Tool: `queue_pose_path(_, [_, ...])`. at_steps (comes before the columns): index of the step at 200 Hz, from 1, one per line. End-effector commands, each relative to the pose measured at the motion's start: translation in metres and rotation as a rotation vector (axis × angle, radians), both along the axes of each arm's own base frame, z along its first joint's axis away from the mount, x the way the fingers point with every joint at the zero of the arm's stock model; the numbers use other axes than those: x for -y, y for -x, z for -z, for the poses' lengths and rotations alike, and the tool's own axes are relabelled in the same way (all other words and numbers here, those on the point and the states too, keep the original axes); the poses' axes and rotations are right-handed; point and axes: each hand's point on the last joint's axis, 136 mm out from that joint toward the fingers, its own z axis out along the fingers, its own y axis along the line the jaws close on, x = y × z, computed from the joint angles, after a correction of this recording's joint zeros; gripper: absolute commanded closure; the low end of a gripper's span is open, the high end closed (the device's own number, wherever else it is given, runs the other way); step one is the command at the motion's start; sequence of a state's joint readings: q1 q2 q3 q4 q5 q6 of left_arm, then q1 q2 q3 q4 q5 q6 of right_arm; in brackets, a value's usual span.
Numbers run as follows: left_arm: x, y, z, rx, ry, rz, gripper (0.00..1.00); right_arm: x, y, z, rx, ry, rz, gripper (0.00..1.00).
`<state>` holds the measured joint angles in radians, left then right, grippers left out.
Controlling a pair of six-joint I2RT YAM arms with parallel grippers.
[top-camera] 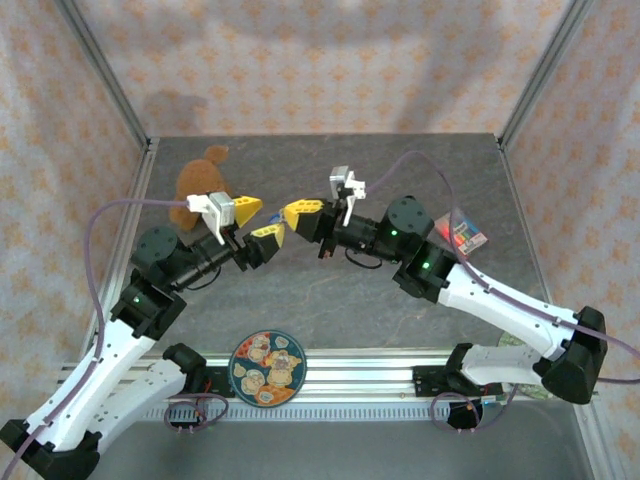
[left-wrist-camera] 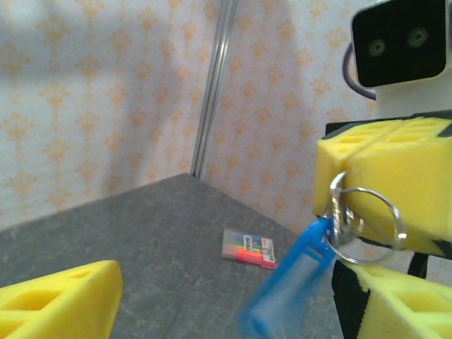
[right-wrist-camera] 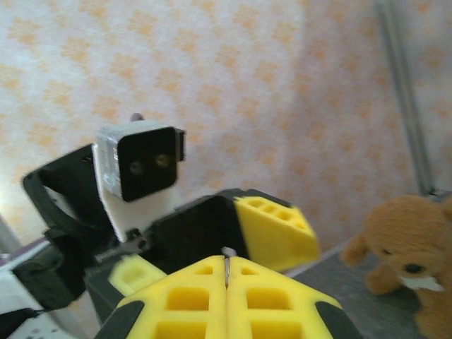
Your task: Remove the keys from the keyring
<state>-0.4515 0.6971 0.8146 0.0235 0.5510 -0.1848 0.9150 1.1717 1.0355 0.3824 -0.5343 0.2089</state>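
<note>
While the right gripper (right-wrist-camera: 227, 267) pinches the keyring (left-wrist-camera: 385, 205) tightly, holding it up between the arms, the left gripper (top-camera: 258, 222) waits just beside it with its jaws spread wide. Thin silver slivers bunched at the ring's left side are loops of wire, not keys (left-wrist-camera: 345, 217). The left gripper should probably close on the tag and work it along the coil. The ring is a fine, springy wire loop. The blue tag (left-wrist-camera: 286, 293) is translucent plastic, dangling loose. The fingers (left-wrist-camera: 395, 162) are blocky yellow with moulded pockets.
</note>
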Motion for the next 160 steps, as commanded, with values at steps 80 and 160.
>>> queue_pose_path(80, [0.007, -0.025, -0.005, -0.131, 0.088, 0.080, 0.45, 0.028, -0.032, 0.049, -0.066, 0.042, 0.104, 1.00])
queue_pose_path(160, [0.039, -0.015, -0.023, -0.226, 0.216, 0.414, 0.43, 0.027, -0.021, 0.035, -0.078, -0.083, 0.003, 1.00])
